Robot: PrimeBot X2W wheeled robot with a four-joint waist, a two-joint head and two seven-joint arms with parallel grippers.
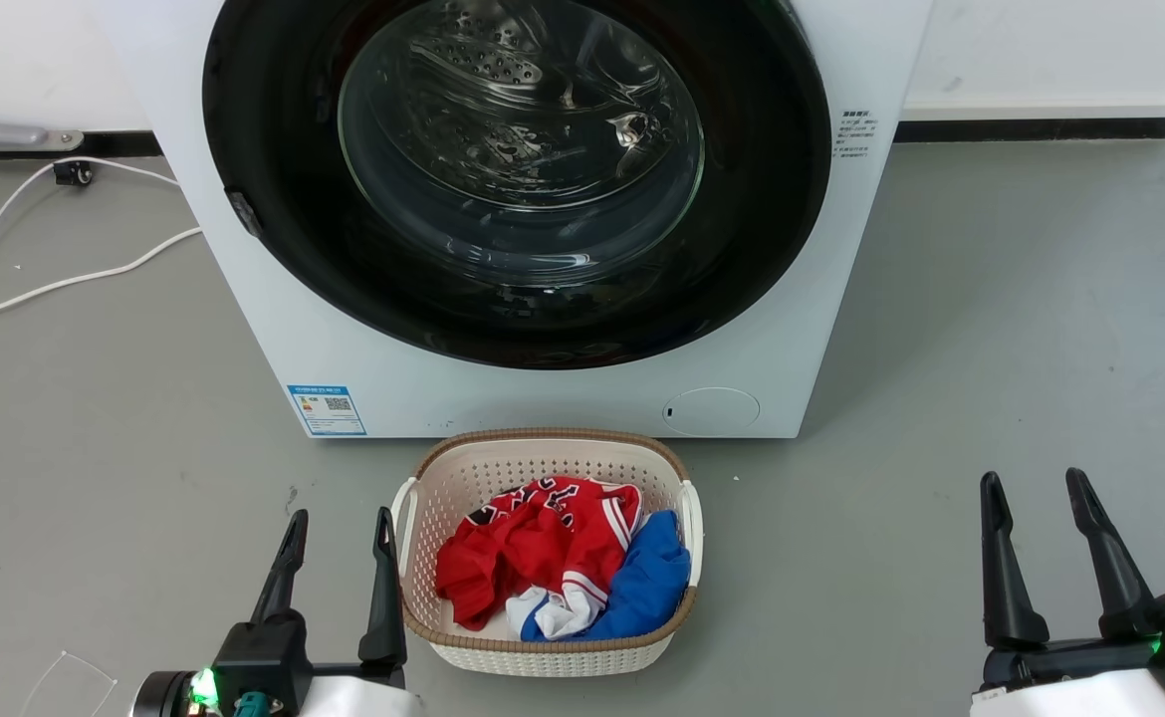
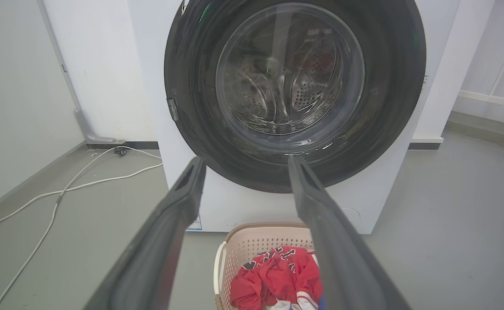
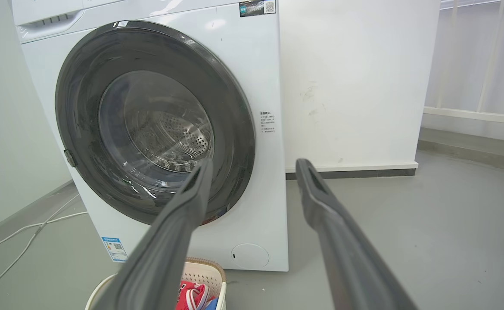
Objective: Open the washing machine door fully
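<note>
Head view looks down on the white washing machine (image 1: 503,398), which takes the upper middle of the frame. The washing machine door (image 1: 518,179), round and glossy black with a clear glass bowl in its centre, is closed flat against the front of the machine; the perforated steel drum (image 1: 488,65) is seen through the glass. A small dark tab (image 1: 244,212) sits on the left edge of the door. Low on the front are a blue label (image 1: 327,410) at the left and a round cap (image 1: 710,410) at the right. Just below the machine, in the lower middle, a beige laundry basket (image 1: 553,438) stands on the grey floor (image 1: 941,349) with a red garment (image 1: 533,548) and a blue garment (image 1: 652,583) inside. A white cable (image 1: 65,284) lies on the floor at the left edge.

The left gripper (image 1: 340,516) is at the lower left, just beside the basket, its 2 fingers (image 2: 174,215) apart and holding nothing. The right gripper (image 1: 1033,478) is at the lower right, well apart from the basket, its 2 fingers also spread and empty. Neither touches the door. Left wrist view has the closed door in the upper middle, above the tips of the 2 dark fingers; right wrist view has it in the upper left.
</note>
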